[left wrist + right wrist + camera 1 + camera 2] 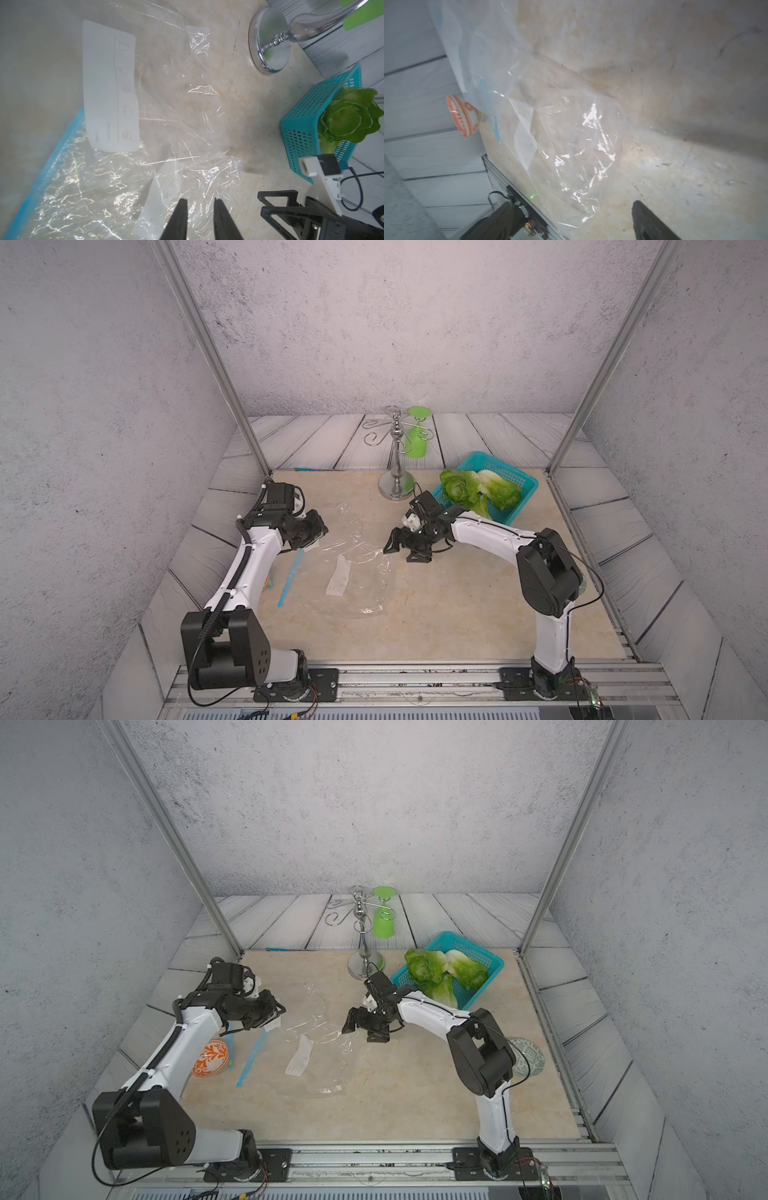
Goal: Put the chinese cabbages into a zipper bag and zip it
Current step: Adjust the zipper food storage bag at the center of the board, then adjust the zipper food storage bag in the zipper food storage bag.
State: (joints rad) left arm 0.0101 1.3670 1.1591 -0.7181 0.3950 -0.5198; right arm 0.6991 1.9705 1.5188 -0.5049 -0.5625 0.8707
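Note:
The chinese cabbages [478, 489] [440, 969], green-leaved with white stems, lie in a teal basket [519, 477] at the back right; one head [351, 116] shows in the left wrist view. The clear zipper bag [357, 572] [571, 135] lies crumpled mid-table, with a white label [338, 580] and a blue zip strip [291, 578]. My left gripper [309, 544] [200, 200] is at the zip end. Its jaws stand narrowly apart well above the film, which lies on the table. My right gripper [405, 549] hangs open at the bag's right edge, holding nothing.
A chrome cup rack [397, 485] with a green goblet [417, 439] stands behind the bag, close to the basket. An orange-and-white patterned bowl [210, 1058] sits by the left arm. A patterned plate [530, 1056] lies behind the right arm.

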